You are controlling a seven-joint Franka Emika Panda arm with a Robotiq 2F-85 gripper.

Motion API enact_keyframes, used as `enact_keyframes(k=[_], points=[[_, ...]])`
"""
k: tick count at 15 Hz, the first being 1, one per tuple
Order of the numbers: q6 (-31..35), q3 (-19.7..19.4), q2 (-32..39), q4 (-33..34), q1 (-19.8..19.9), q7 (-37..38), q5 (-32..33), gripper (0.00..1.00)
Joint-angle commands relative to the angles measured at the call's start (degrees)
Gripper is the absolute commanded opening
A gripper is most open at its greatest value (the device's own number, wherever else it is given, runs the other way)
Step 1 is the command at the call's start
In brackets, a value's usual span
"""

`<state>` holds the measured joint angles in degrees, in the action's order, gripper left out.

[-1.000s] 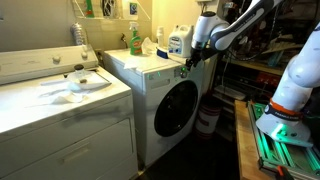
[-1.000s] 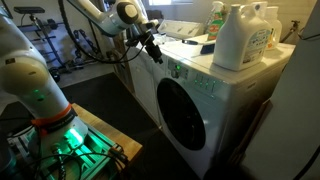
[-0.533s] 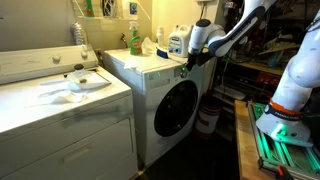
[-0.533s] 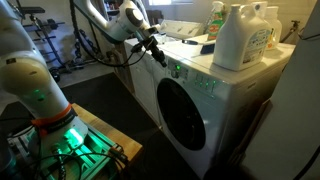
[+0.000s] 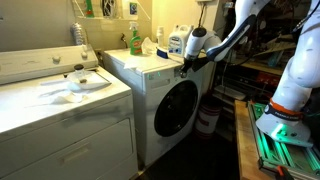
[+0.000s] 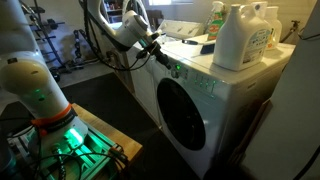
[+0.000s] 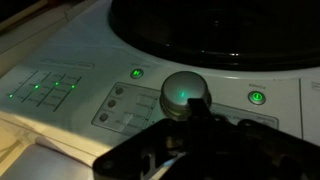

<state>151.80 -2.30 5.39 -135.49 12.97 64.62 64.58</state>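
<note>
A white front-loading washing machine [image 5: 160, 72] [image 6: 225, 95] has a round dark door [image 5: 177, 107] [image 6: 190, 110] and a control panel along its upper front edge. In the wrist view the panel shows a silver dial [image 7: 184, 93] with a green light on it, between two lit green buttons [image 7: 137, 73] [image 7: 257, 97]. My gripper [image 5: 185, 67] [image 6: 168, 65] [image 7: 183, 113] is shut, its fingers pressed together into one dark bar. The tips rest at the dial's near edge with nothing between them.
Detergent bottles stand on the washer's top: a green one [image 5: 134, 40], a blue-and-white one [image 5: 177, 41] and a big white jug [image 6: 238, 35]. A white machine [image 5: 60, 95] stands beside the washer. A red-and-white bucket [image 5: 208, 118] sits on the floor by the door.
The jaws have closed from partly open to fully shut. The arm has swung closer in over the washer's panel, bringing the fingertips up to the dial.
</note>
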Motion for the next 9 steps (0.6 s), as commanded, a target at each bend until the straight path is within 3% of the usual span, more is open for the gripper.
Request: enact_keyframes(k=[1,9], points=[[0.5,-0.3,3.4,2.2,-0.1,3.4,3.8,0.0],[-0.6,-0.4,5.7,4.2,0.0,3.0,3.0,0.0]])
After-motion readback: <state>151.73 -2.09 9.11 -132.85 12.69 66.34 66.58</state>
